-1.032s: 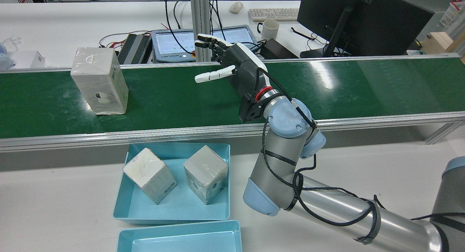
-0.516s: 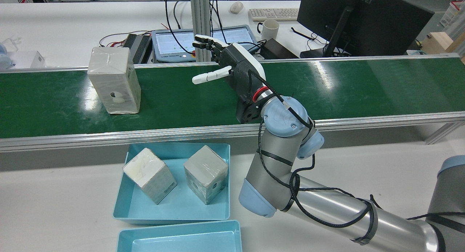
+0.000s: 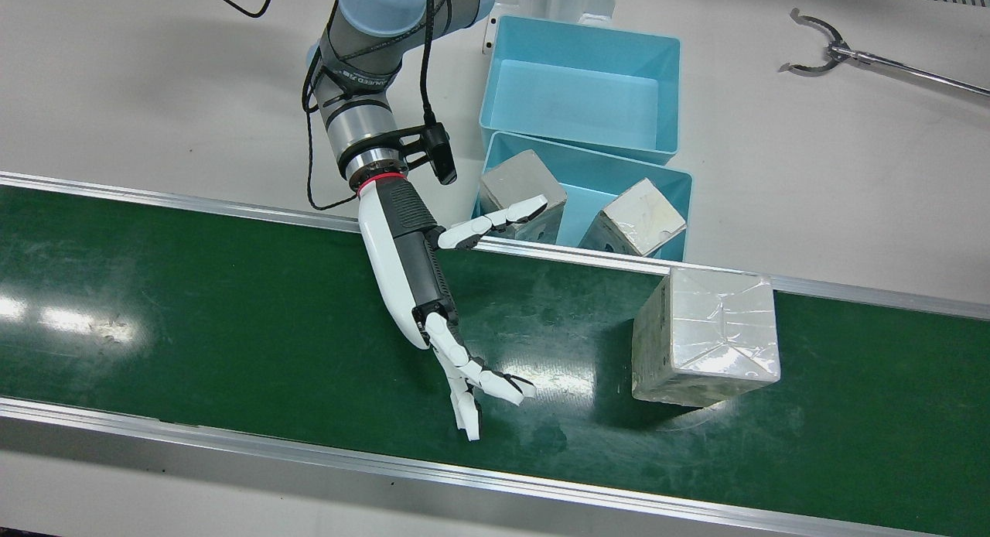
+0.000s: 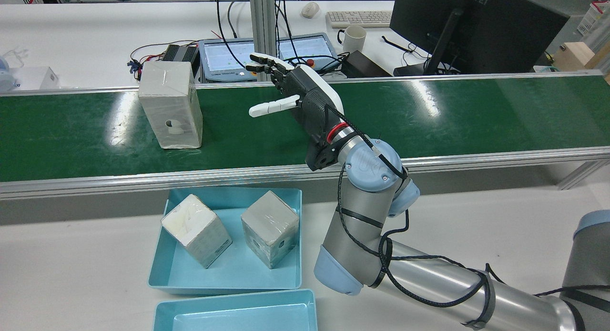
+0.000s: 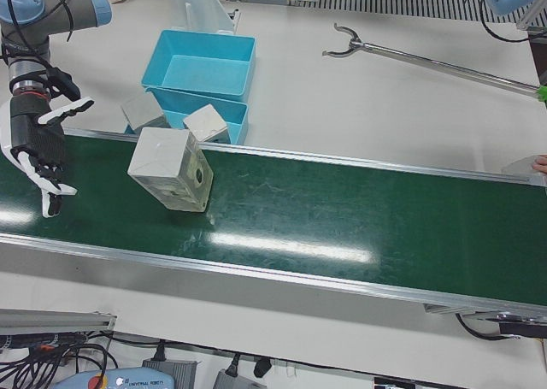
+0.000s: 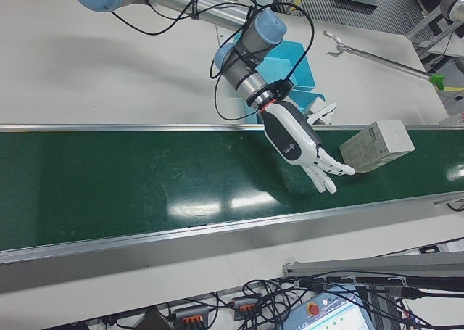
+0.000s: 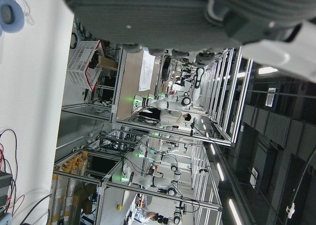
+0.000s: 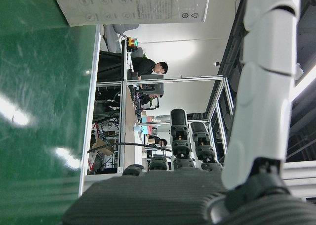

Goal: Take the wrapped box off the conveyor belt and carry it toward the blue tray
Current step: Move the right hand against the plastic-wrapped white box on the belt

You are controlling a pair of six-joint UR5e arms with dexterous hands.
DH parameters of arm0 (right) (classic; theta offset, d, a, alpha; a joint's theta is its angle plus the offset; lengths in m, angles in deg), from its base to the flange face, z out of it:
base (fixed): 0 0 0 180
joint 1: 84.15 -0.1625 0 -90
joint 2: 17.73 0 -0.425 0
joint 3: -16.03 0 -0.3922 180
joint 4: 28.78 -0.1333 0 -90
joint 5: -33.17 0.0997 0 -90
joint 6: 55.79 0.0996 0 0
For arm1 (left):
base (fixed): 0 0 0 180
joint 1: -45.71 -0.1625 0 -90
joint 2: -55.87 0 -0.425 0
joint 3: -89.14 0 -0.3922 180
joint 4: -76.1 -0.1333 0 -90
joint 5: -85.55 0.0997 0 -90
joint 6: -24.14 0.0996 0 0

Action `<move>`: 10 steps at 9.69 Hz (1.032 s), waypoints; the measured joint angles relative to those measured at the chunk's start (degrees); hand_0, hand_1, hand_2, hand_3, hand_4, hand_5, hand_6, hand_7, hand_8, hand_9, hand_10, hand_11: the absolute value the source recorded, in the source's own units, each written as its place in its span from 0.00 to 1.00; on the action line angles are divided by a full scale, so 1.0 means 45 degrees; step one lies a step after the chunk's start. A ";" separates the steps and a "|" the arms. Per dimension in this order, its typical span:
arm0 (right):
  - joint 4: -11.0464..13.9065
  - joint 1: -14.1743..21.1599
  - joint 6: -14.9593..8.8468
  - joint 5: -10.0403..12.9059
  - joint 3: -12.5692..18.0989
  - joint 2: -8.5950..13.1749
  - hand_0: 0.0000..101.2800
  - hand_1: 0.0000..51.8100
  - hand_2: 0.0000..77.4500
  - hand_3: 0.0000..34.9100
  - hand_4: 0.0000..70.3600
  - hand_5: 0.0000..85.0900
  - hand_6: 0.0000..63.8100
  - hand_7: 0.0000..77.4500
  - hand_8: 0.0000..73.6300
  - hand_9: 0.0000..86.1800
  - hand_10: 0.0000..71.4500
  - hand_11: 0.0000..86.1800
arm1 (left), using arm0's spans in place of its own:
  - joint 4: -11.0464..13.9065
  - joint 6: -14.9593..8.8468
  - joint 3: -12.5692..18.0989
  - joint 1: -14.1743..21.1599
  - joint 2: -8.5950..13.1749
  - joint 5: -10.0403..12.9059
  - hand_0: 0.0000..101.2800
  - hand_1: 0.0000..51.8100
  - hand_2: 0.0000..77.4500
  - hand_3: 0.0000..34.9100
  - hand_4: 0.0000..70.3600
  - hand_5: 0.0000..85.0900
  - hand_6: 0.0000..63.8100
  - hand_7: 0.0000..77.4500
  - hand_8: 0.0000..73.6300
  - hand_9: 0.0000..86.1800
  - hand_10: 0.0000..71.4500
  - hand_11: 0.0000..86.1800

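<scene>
The wrapped box (image 4: 170,104) is whitish, film-covered, and stands upright on the green conveyor belt (image 4: 429,121), to the left of my right hand in the rear view. It also shows in the front view (image 3: 704,336), the left-front view (image 5: 171,168) and the right-front view (image 6: 377,145). My right hand (image 4: 305,95) hovers over the belt, open and empty, fingers spread toward the box with a clear gap between them (image 3: 410,274). The blue tray (image 4: 228,274) lies on the table beside the belt and holds two wrapped boxes (image 4: 196,228). The left hand view shows only a sliver of my left hand (image 7: 197,17).
A second, empty blue tray (image 4: 238,314) sits next to the first. A metal grabber tool (image 3: 851,53) lies on the table. Beyond the belt stand a monitor (image 4: 467,25), a tablet (image 4: 224,54) and a mug (image 4: 353,37). Aluminium rails (image 4: 143,178) edge the belt.
The wrapped box has travelled along the belt toward my right hand. The right hand has shifted slightly toward the box and stays open.
</scene>
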 joint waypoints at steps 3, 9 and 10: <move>-0.0063 0.0012 -0.0003 0.0010 -0.0036 -0.0023 0.47 0.26 0.11 0.06 0.12 0.17 0.12 0.25 0.01 0.03 0.00 0.01 | 0.0000 0.0000 0.0000 -0.0001 0.0000 0.0000 0.00 0.00 0.01 0.00 0.00 0.01 0.01 0.01 0.01 0.01 0.01 0.01; -0.0085 0.0041 -0.0007 0.0018 -0.0300 -0.0105 0.47 0.26 0.07 0.09 0.12 0.17 0.10 0.25 0.01 0.03 0.00 0.01 | 0.0000 0.0000 0.0000 -0.0001 0.0000 0.0000 0.00 0.00 0.01 0.00 0.00 0.01 0.01 0.01 0.01 0.01 0.01 0.01; -0.0087 0.0046 -0.0007 0.0027 -0.0310 -0.0102 0.47 0.26 0.08 0.12 0.12 0.17 0.10 0.25 0.01 0.03 0.00 0.01 | 0.0000 0.0000 -0.0001 0.0000 0.0000 0.0000 0.00 0.00 0.01 0.00 0.00 0.01 0.01 0.01 0.01 0.01 0.01 0.01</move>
